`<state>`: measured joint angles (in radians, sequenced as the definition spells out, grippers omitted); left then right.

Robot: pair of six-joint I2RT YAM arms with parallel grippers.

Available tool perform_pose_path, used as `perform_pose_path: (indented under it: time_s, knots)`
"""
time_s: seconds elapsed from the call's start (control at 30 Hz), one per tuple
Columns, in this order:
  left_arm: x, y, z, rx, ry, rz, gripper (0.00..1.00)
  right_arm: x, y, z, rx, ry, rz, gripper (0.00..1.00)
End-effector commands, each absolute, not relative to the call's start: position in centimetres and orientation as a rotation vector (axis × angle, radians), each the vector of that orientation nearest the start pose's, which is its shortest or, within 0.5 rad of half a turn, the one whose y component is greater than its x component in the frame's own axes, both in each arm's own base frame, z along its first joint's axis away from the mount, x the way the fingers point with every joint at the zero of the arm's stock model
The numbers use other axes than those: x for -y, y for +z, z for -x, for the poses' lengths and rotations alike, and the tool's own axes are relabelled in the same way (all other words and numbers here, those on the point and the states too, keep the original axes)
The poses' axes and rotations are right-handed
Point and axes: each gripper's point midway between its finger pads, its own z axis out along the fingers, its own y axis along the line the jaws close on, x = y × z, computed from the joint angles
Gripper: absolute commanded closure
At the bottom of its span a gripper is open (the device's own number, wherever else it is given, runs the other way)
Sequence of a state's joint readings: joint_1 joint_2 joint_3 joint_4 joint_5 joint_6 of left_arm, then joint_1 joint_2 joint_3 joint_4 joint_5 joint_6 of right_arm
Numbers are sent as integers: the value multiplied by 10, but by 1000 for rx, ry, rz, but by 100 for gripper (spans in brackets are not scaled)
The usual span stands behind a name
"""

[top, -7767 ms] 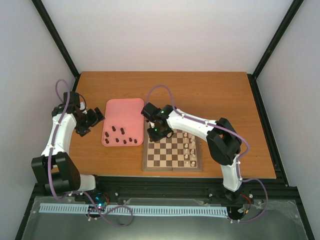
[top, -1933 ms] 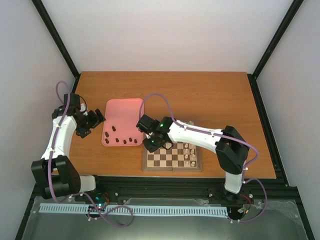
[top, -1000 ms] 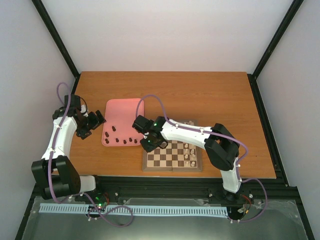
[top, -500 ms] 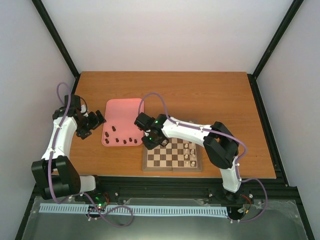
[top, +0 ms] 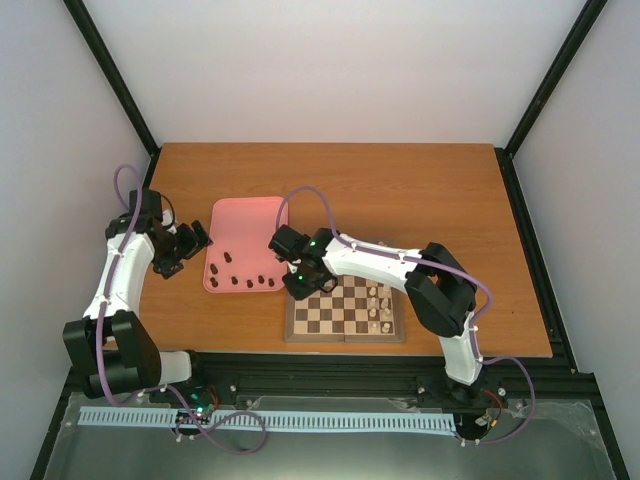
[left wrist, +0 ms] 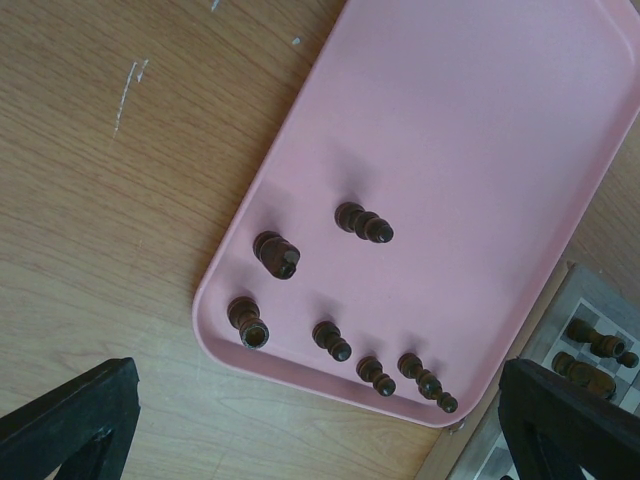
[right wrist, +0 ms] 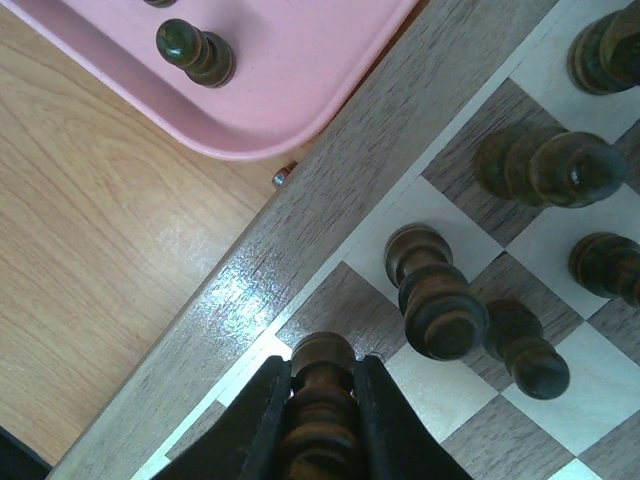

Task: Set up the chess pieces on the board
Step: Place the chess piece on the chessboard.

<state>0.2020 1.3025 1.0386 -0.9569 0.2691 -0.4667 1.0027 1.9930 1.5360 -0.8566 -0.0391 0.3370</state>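
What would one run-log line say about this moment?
right fingers: shut on dark chess piece | position: board edge nearest pink tray | left fingers: open, beside tray | tray: several dark pieces

No writing, label, brand mark, number or sign can be read in any of the 3 views. The light wooden border of the board (right wrist: 330,195) and the pink tray (left wrist: 480,150) show only plain, unmarked surfaces.
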Motion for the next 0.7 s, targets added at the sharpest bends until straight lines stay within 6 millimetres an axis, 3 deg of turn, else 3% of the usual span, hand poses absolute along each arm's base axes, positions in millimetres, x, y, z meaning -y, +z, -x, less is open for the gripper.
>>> perform_pose_path:
  time_s: [0.0,0.43,0.67]
  knots:
    - [-13,141,-295,-2647,-433,824,0,-375,58,-232,-2785,291,982,95]
    - [-13,140,-295,-2649,-430,821,0,-375,51,-231,-2805,276,999,92]
    - [-13,140,-294,-2649,-432,819,0,-375,60,-231,-2786,289,996,78]
